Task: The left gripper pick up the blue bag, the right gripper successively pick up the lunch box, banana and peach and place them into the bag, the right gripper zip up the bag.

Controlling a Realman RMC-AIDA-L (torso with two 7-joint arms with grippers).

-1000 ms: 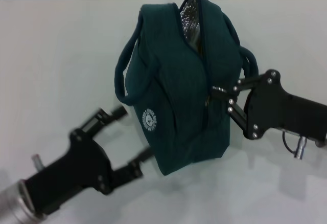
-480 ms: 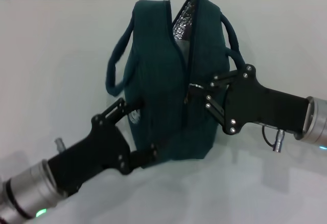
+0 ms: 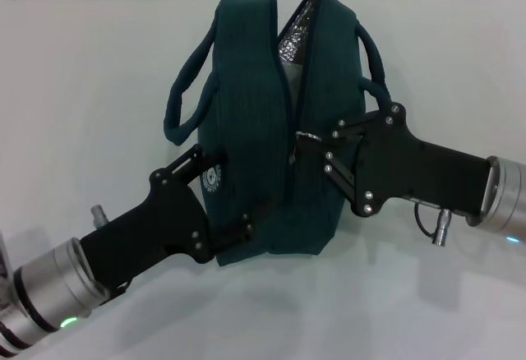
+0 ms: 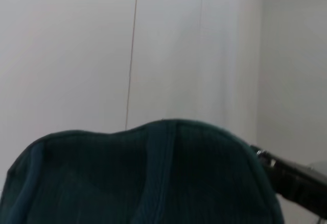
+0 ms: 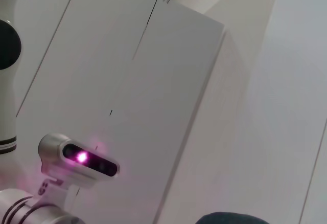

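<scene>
Head view: left claw (image 3: 220, 204) sits at the near lower side of the blue bag (image 3: 255, 130), fingers spread wide, one finger against the side panel beside the round white logo (image 3: 214, 178), the other at the bag's bottom edge; it is not clamped on anything. Bag stands upright on the white worktop (image 3: 82, 89) between the two claws. Right claw (image 3: 316, 148) is at the bag's front seam, fingertips pinched together on the zipper pull (image 3: 306, 136). Beyond the right claw the zipper (image 3: 289, 97) is undone towards the top, and silver lining (image 3: 294, 41) shows in the gap. Two carry handles (image 3: 185, 89) loop out on either side.

Left wrist view: bag's dark teal top (image 4: 153, 178) fills the near field; right claw's black body (image 4: 301, 185) lies just past it.
</scene>
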